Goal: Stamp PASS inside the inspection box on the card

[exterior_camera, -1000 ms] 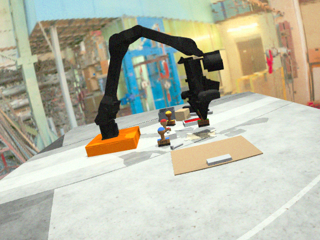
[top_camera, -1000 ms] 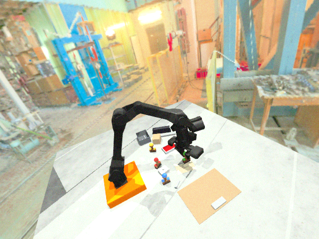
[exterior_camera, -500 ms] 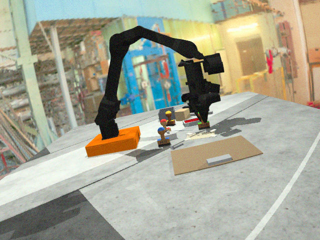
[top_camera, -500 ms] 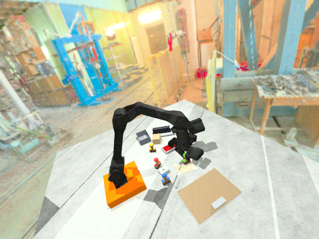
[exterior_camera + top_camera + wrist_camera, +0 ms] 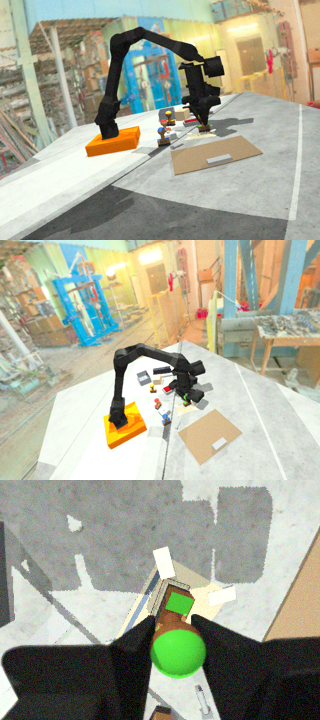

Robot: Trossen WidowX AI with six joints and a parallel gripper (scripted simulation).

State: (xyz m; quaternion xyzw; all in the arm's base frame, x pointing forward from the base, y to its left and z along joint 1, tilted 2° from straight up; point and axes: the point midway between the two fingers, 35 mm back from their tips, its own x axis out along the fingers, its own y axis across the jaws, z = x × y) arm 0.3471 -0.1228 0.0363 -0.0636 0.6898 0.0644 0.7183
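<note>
My gripper point(image 5: 186, 399) point(image 5: 203, 122) point(image 5: 172, 621) is shut on the green-knobbed stamp point(image 5: 187, 403) point(image 5: 204, 128) point(image 5: 178, 653), which is upright. Its base is over the cream card point(image 5: 184, 409) point(image 5: 194, 136) point(image 5: 204, 603), very low; whether it touches is unclear. In the wrist view, dark outline lines of a box point(image 5: 182, 583) show around the far end of the base, which hides the box's inside. The stamp's underside and any print beneath are hidden. The red ink pad point(image 5: 167, 389) point(image 5: 190, 120) lies behind the card.
Stamps with yellow point(image 5: 152, 388) point(image 5: 168, 113), red point(image 5: 157, 403) and blue point(image 5: 165, 420) point(image 5: 161, 130) knobs stand nearby. A brown board point(image 5: 204, 431) point(image 5: 300, 600) bears a grey block point(image 5: 219, 443). A grey bin point(image 5: 143, 378) and tan block point(image 5: 156, 379) stand farther back.
</note>
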